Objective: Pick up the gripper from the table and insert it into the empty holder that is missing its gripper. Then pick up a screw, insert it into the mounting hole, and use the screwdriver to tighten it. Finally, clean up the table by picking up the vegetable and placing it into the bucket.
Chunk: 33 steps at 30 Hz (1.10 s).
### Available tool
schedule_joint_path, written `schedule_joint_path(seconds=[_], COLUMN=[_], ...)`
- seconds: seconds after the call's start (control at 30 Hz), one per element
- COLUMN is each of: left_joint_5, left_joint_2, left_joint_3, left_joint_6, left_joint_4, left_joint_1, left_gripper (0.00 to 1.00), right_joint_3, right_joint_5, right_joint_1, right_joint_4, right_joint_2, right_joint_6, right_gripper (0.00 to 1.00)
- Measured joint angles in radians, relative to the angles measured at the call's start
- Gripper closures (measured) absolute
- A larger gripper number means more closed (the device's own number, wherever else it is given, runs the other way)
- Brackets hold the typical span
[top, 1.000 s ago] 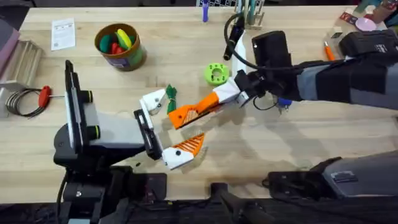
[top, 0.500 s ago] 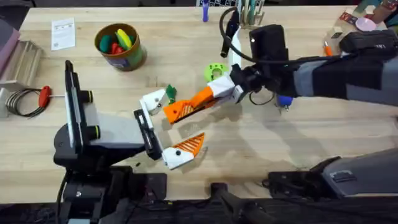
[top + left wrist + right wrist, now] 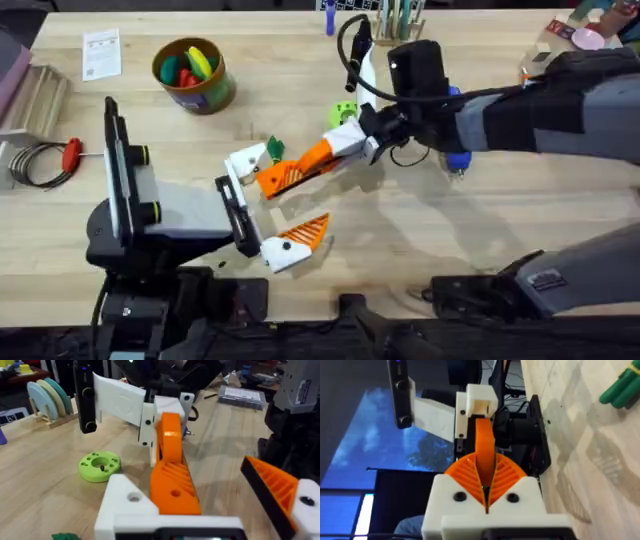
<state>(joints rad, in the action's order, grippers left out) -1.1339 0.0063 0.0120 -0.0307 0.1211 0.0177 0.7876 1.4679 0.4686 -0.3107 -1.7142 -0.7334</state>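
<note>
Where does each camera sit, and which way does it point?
Overhead: above the arms' bases, looking down on the wooden table; both arms show.
Left wrist: on the left arm, facing the right gripper; own fingers, open, at the bottom.
Right wrist: on the right arm, facing the left gripper; own fingers shut on the small orange ribbed block.
Shared: overhead and left wrist show the lime-green round disc.

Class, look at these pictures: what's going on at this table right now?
The right gripper is shut on the orange gripper piece, holding it at the empty white holder of the open left gripper. The vegetable lies on the table beside them; the bucket stands farther back.
</note>
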Motion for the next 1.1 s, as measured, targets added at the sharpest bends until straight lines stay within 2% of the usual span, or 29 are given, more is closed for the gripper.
schedule_joint_path(seconds=[1.1], left_joint_5=[0.001], left_joint_2=[0.000], left_joint_3=[0.000], left_joint_6=[-0.011], left_joint_4=[-0.001], left_joint_1=[-0.005], left_gripper=[0.014], right_joint_3=[0.043], right_joint_5=[-0.023], right_joint_1=[0.003], right_joint_4=[-0.024], right_joint_2=[0.000], right_joint_6=[-0.027], right_gripper=[0.993])
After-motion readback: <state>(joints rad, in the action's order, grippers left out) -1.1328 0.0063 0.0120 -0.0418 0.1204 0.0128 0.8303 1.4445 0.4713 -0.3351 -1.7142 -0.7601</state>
